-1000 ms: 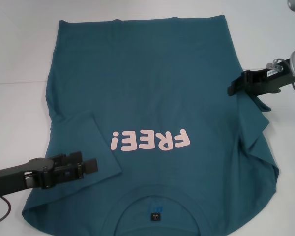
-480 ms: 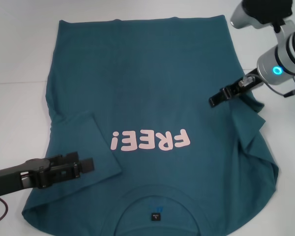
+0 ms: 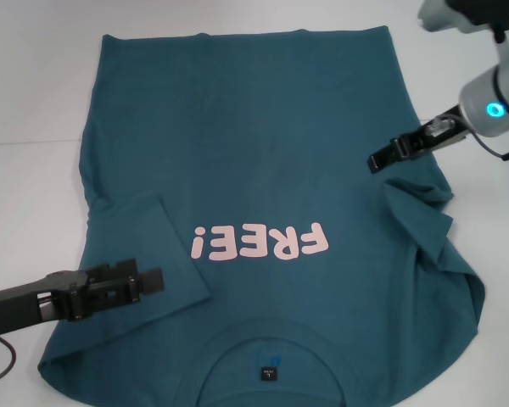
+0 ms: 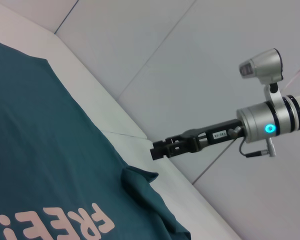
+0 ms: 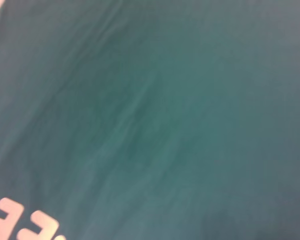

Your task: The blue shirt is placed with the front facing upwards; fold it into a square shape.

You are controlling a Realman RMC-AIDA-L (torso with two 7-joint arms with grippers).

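A: How is the shirt (image 3: 263,153) laid?

B: One soft, matte teal shirt is spread flat on the white table (image 3: 34,93), front up, collar nearest the robot. One row of pink lettering (image 3: 260,242) is printed above the collar, and one small black label (image 3: 268,372) is seen inside it.

A: And its edges?

B: The hem is straight and far from the collar. One sleeve is folded flat inward beside the lettering; the other is bunched into crumpled ridges at the opposite edge. Bare table is left beyond the hem and both sides.

A: The grippers?

B: Two are counted. The left gripper (image 3: 155,279) is held over the folded sleeve, nothing gripped; its finger gap cannot be told. The right gripper (image 3: 375,161) is raised above the crumpled sleeve, fingers close together, nothing held.
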